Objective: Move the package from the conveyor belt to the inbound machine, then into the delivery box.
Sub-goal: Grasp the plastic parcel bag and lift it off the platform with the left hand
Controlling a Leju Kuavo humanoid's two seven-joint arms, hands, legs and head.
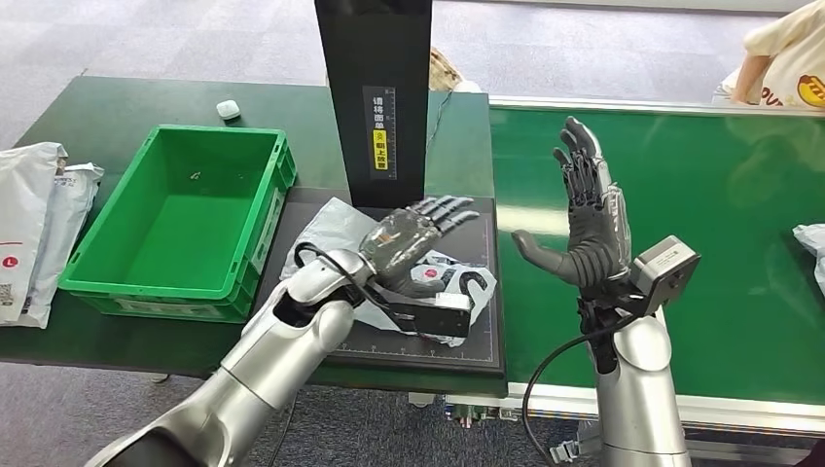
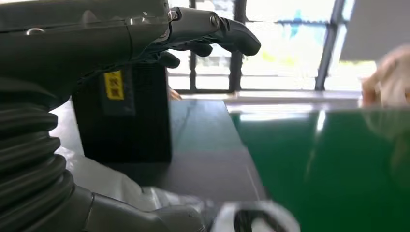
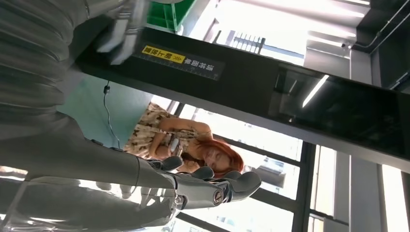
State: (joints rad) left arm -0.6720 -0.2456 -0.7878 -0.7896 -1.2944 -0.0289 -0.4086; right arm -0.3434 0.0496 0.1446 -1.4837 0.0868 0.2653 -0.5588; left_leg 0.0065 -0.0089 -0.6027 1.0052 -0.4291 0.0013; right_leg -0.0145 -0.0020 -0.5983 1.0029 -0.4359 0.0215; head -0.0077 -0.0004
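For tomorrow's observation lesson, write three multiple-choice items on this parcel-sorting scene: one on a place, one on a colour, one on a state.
1. Where does the grey package lie?
A. in the crate
B. on the black platform of the inbound machine
C. on the conveyor belt

2. What colour is the plastic crate?
A. green
B. blue
C. red

3. How is the right robot hand?
A. holding a package
B. open and raised, fingers apart
C. resting in the crate

Answers:
1 B: it lies on the black platform before the dark upright column, under the left robot hand.
2 A: its walls and floor are green.
3 B: it stands over the conveyor belt holding nothing.
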